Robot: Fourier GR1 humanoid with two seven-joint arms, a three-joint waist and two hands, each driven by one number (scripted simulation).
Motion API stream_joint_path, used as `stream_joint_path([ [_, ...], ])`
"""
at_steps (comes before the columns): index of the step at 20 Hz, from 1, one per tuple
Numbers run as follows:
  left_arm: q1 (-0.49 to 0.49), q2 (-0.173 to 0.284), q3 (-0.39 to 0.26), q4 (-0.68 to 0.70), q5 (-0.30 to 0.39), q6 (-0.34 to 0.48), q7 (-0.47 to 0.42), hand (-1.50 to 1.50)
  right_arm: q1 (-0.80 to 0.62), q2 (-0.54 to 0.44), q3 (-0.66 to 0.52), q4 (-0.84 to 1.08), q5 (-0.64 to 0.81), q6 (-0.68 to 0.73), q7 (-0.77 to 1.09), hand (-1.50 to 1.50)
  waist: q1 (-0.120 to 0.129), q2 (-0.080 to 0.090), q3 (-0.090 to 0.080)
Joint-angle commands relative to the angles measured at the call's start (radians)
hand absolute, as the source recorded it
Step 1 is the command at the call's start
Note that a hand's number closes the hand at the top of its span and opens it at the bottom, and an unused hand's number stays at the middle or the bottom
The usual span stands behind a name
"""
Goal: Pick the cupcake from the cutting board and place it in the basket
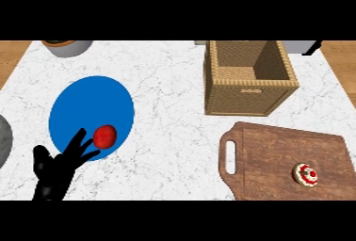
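The cupcake (306, 173), tan with a red and white top, sits on the brown wooden cutting board (278, 150) at the lower right. A woven wicker basket (250, 92) stands behind the board, open at the top and holding nothing that I can see. My left hand (55, 167) shows at the lower left, fingers straight and spread, resting far from the cupcake. My right hand is out of the picture.
A blue plate (83, 108) lies at the left with a red tomato-like thing (105, 136) on its near edge, close to my left fingertips. A grey pot (66, 47) sits at the back left and a grey object (4, 141) at the left edge.
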Motion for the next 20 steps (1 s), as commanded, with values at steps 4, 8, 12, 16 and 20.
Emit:
stream_joint_path([
  [4,0.027,0.007,0.01,0.052,-0.011,-0.03,0.041,0.0,0.041,0.183,0.081,-0.031,0.204,-0.026,-0.058,-1.5,0.021,0.011,-0.006],
  [8,0.046,-0.006,-0.004,0.047,-0.043,-0.027,0.034,0.0,0.05,0.242,0.126,-0.099,0.24,-0.046,-0.016,-1.5,0.019,0.01,-0.007],
  [12,0.005,-0.015,0.011,0.08,-0.045,-0.038,0.039,0.0,0.042,0.261,0.212,-0.029,0.435,-0.06,-0.09,-1.5,0.025,0.013,-0.006],
  [16,-0.014,-0.05,0.013,0.116,-0.059,-0.034,0.025,0.0,0.059,0.318,0.285,0.027,0.573,-0.122,-0.175,-1.5,0.023,0.014,-0.006],
  [20,0.057,-0.017,0.033,0.053,-0.051,-0.048,0.041,0.0,0.108,0.342,0.3,0.061,0.649,-0.162,-0.265,-1.5,0.023,0.011,-0.006],
])
